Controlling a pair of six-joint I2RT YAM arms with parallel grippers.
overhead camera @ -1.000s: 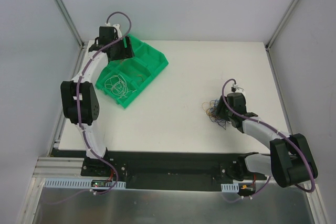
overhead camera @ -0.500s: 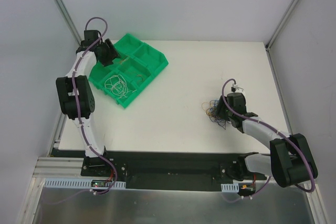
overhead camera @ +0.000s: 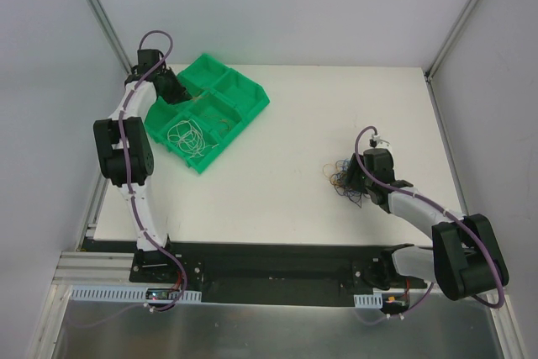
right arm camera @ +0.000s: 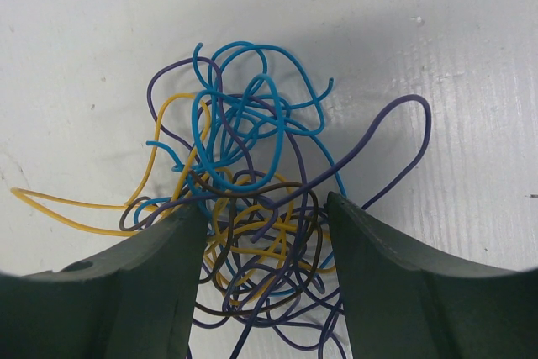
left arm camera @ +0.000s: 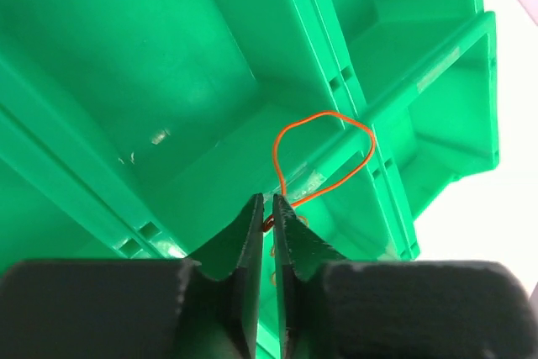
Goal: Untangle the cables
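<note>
at the far left of the table (overhead camera: 286, 136), the left gripper (left arm camera: 265, 208) hangs over the back corner of the green bin (left arm camera: 118, 65). its jaws are drawn almost together, with only a thin slit between them, and they pinch one end of a single orange cable (left arm camera: 324, 153). from the tips the cable runs forward and away from the gripper, bowing into an open loop that hangs above a divider wall between compartments. which compartment lies straight beneath it cannot be told from the wrist view. in the overhead view a loose coil of white cable (overhead camera: 187, 134) already lies in a nearer compartment of the same bin.

well apart, on the right side of the table, sits the tangle (right arm camera: 244, 191), a knot of cables on the bare white surface. a blue cable (right arm camera: 244, 115) loops over its top, a yellow cable (right arm camera: 76, 208) trails out to the left, and a purple cable (right arm camera: 403, 124) arcs off to the right. the right gripper (right arm camera: 265, 224) is spread wide and low, one finger on either side of the knot's near half, holding nothing. the bulk of the knot lies just ahead of and between its fingertips.

the right arm is plainly the nearer one to the tangle, and the left is across the table with its load. the coming move likely turns on the orange cable hanging over the bin: parting the left jaws there should drop it inside, though the divider beneath may catch the loop.
</note>
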